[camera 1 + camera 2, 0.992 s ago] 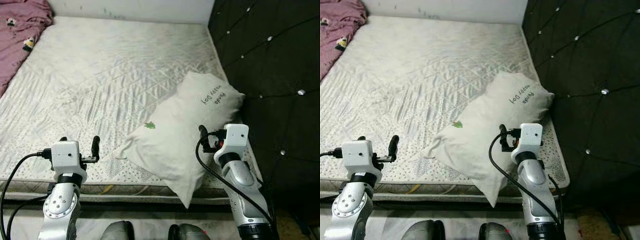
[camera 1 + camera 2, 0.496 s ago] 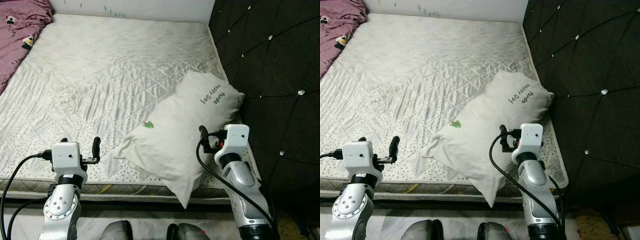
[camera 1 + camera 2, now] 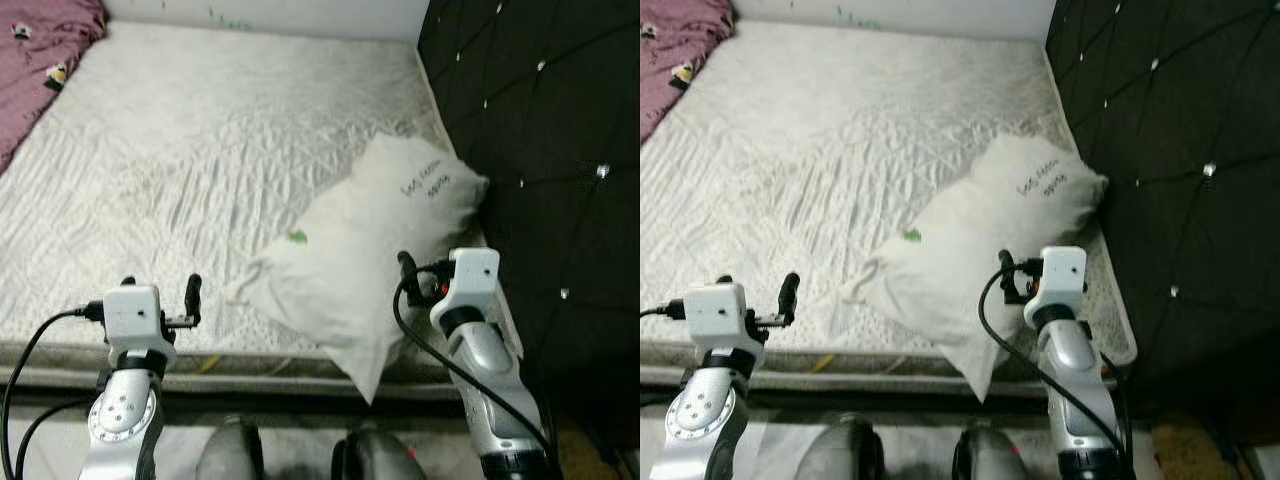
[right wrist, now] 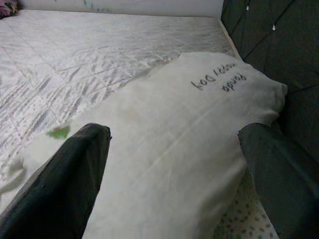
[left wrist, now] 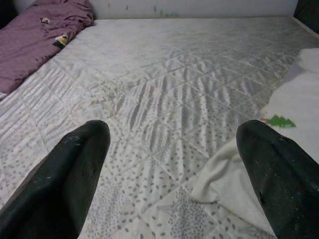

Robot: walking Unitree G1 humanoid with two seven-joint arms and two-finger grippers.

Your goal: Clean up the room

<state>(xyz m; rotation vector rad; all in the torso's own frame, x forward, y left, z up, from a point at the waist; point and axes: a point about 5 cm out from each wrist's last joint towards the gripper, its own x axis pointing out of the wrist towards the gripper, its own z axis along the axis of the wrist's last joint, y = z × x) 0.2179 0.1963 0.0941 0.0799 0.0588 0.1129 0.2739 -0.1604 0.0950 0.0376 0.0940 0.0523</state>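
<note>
Soft off-white rectangular pillow [image 3: 375, 255] with a small green print and dark lettering lies slantwise on the quilted white mattress [image 3: 200, 160], at about 4 o'clock of the bed surface, its upper corner pressed against the black tufted headboard [image 3: 540, 130] and its lower corner hanging over the near mattress edge. Judgement: it is askew because it has not yet been squared to the headboard, so it is the likely item to straighten. Right gripper [image 4: 174, 164] is raised just in front of the pillow's near end, fingers [image 4: 75, 169] spread wide with the pillow framed between them, not touching it as far as can be seen; this pose suits a pinch on the fabric. Left gripper [image 5: 174, 169] is held at about 7 o'clock over the near mattress edge, fingers [image 5: 70, 174] likewise parted and empty, with the pillow's loose corner beside one finger. Crumpled purple blanket [image 3: 45, 60] with small printed figures sits at 10 o'clock on the far side of the bed, well apart from both grippers. Head views are somewhat blurred.
</note>
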